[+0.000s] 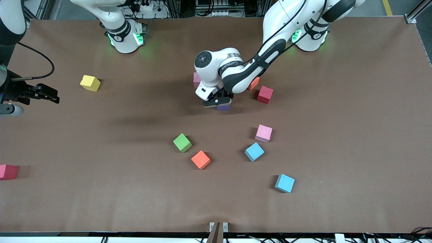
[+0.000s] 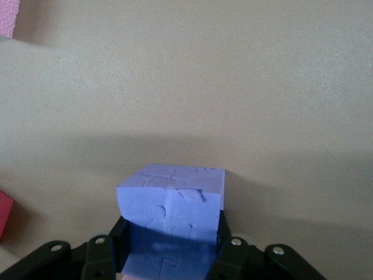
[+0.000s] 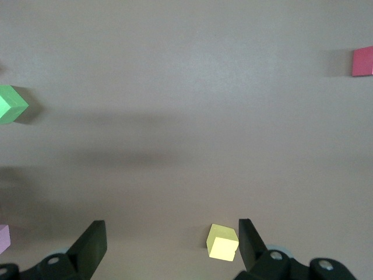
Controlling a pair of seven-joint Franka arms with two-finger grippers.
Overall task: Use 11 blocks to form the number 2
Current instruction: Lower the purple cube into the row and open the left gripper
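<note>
We find the left gripper [image 1: 219,102] low over the middle of the table [image 1: 337,135], its fingers [image 2: 233,256] clamped on a purple block [image 2: 172,219]. The left arm reaches in from its base, elbow bent, the wrist pointing straight down. In the front view only a sliver of that purple block [image 1: 223,107] shows under the gripper; the left wrist view gives us its whole top and one face between the two pads.

Close around the wrist lie a pink block [image 1: 196,79], mostly hidden by the arm, an orange block [image 1: 253,83] peeking out from under the forearm, and a red cube [image 1: 265,94] just beside it toward the left arm's end.

Nearer the front camera sit another pink block [image 1: 263,133], a light blue block [image 1: 254,152], a second light blue block [image 1: 285,183], a green block [image 1: 182,142] and a second orange block [image 1: 200,159], all apart from each other.

The right gripper [image 3: 169,245] waits up in the air at the right arm's end of the table, fingers spread wide with nothing between them. Its wrist view shows the yellow block [image 3: 222,241] below; the front view places that yellow block [image 1: 90,83] alone on the table. Another red cube [image 1: 8,171] lies at the table's edge.

No number 2 is formed yet; the blocks lie scattered.
</note>
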